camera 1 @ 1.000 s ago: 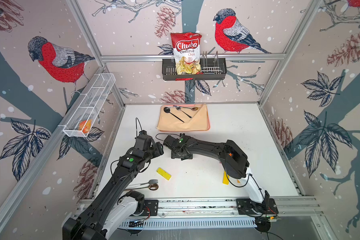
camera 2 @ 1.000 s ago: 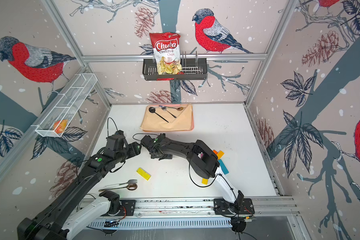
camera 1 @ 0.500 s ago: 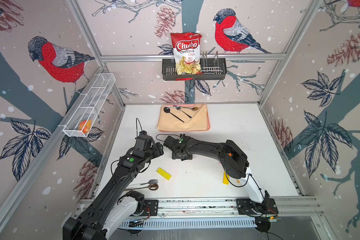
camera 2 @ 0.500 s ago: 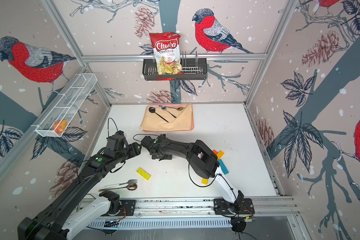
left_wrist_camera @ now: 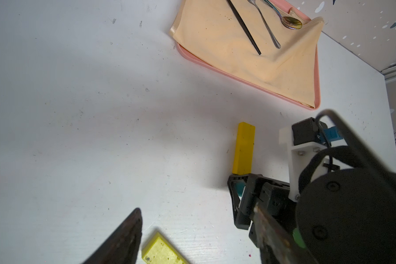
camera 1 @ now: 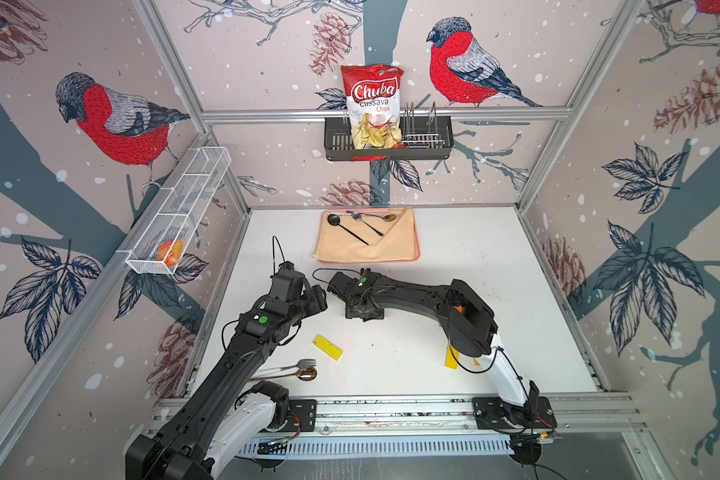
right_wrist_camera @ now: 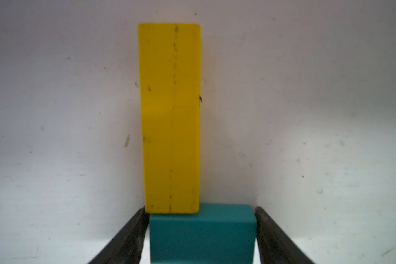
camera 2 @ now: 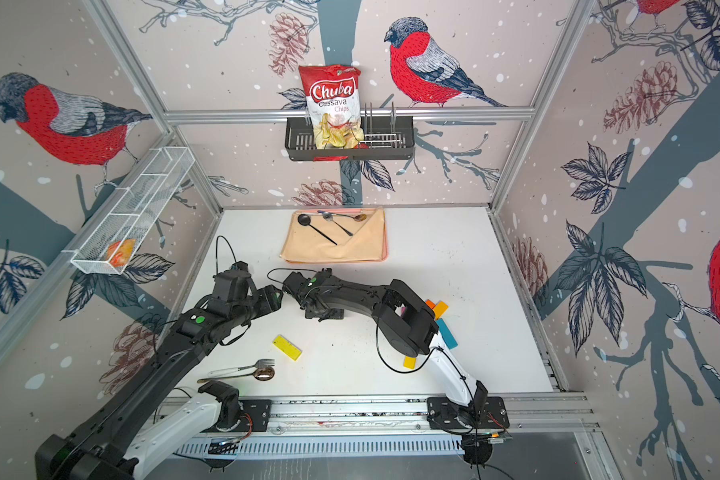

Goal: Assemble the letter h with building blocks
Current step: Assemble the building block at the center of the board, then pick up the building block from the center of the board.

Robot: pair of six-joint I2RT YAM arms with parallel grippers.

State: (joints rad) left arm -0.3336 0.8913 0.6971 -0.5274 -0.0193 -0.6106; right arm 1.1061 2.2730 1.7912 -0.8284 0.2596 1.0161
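Right gripper squeezes the teal block, putting it at the end of the yellow block to make the h. Left gripper is open, empty.

In both top views the right end effector hides the teal block; its arm half-covers blocks at four o'clock.

Dark-specked yellow block, plain teal block. White counter, flecked with dirt. Peach cloth over pink tray. Red-and-white chips bag in black rack. Beige walls printed with red-breasted grey birds, brown pinecones, navy leaves, white dots.
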